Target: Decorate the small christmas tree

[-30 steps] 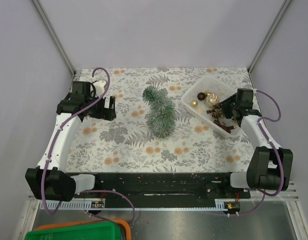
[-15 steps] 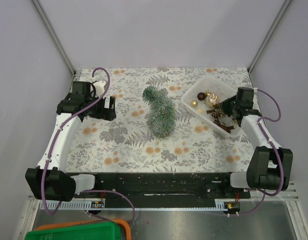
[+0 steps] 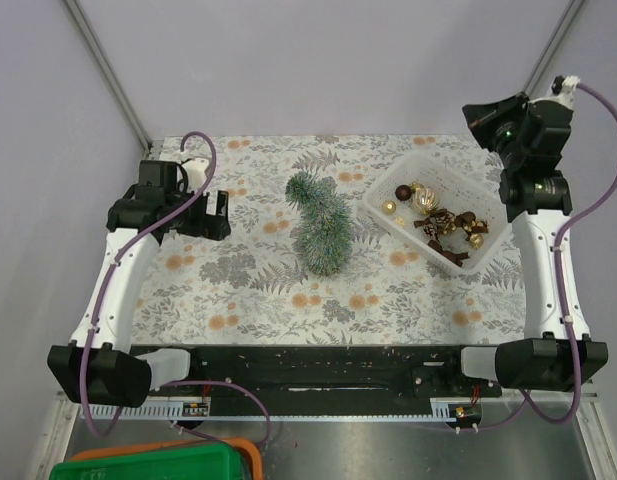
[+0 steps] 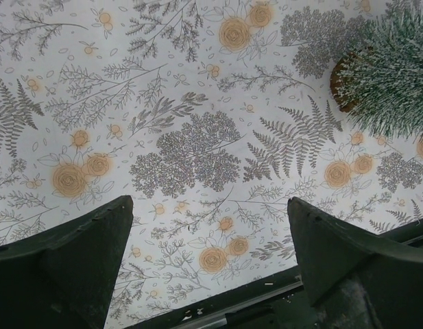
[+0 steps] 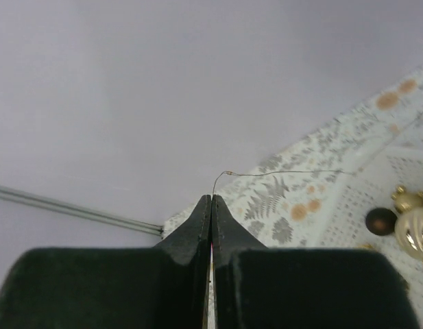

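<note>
grey fern and orange rose prints cover the cloth [image 3: 248, 300] on your table, boxed in by plain pale lilac walls [image 3: 318, 60] and bare metal frame posts [image 3: 108, 70]. a green bin [image 3: 148, 468] with an orange rim sits off the near left corner.

the small christmas tree [image 3: 321, 222], a frosted dark green bristle cone, stands upright at the middle of the cloth, a little toward the far edge, with its round wooden base [image 4: 340, 82] showing. a white perforated plastic tray [image 3: 443, 172] at the far right corner holds glossy gold and brown baubles [image 3: 423, 198].

your left gripper [image 4: 210, 201] hovers by the left edge near the far left corner, fingers spread wide and empty. your right gripper [image 5: 212, 199] hangs high over the far right corner, fingers pressed together on a thin wire [image 5: 280, 173].
</note>
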Tool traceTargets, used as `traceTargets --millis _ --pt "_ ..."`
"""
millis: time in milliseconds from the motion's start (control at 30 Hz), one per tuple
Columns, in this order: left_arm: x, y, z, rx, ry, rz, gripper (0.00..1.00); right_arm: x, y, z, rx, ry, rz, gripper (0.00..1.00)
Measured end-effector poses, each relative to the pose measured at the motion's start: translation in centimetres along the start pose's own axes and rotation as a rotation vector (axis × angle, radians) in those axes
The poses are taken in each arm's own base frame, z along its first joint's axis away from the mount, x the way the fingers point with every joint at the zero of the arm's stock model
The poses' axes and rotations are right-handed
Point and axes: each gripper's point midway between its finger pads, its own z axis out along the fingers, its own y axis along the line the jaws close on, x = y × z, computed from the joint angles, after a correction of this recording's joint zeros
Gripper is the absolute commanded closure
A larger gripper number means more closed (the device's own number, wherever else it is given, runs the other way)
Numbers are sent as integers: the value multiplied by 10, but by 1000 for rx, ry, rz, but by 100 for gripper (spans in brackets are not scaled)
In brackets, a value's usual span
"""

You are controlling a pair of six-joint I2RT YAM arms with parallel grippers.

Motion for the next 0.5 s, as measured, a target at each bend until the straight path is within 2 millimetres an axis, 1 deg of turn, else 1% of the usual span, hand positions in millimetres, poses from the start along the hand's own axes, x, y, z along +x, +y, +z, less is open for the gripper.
traceTargets --millis 67,200,267,433,500 --pt "-5 -2 -7 -1 -18 5 1 -16 33 -9 -79 -20 -16 100" --pt "-20 -4 -22 -4 -77 19 1 -37 87 -25 -222 -36 -36 100" --pt "-27 -6 -29 -1 -105 26 1 -45 111 -29 -281 -43 -47 100" --pt "-51 -15 -47 29 -172 42 1 -64 164 -28 -398 -57 -81 100" --pt "-67 -20 -57 47 -212 54 1 -66 188 -24 -446 -57 -95 100"
